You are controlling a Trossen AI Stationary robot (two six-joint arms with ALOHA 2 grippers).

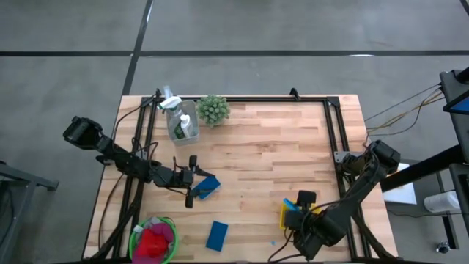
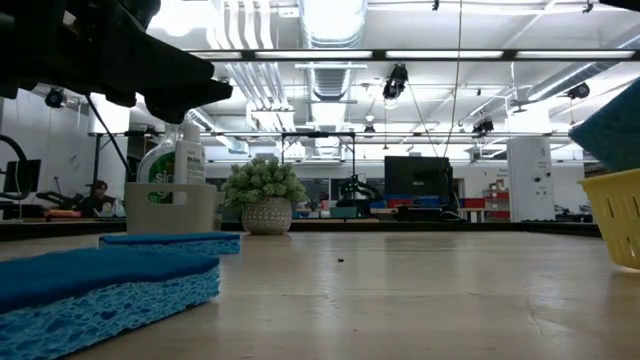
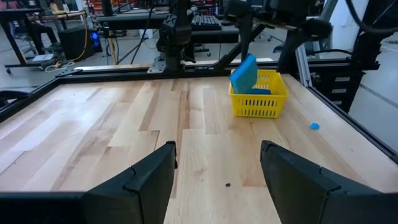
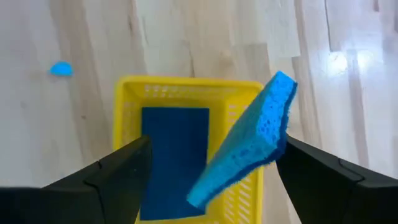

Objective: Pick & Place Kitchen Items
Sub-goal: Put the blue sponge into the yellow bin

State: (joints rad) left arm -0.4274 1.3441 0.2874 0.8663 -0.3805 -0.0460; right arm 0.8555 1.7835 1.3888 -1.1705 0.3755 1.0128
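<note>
The right gripper (image 4: 208, 180) hangs spread wide above the yellow plastic basket (image 4: 127, 102), a flat blue rectangular sponge (image 4: 249, 143) tilted between its fingers over the rim, touching the right finger; another sponge (image 4: 174, 158) lies flat inside. The left gripper (image 3: 217, 180), also spread, hovers empty over the wooden table (image 3: 93, 130)

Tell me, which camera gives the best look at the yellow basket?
The right wrist view: yellow basket fills it, one sponge flat inside, another tilted above. The left wrist view shows it farther off; the low view only an edge; the high view mostly behind the arm.
</note>
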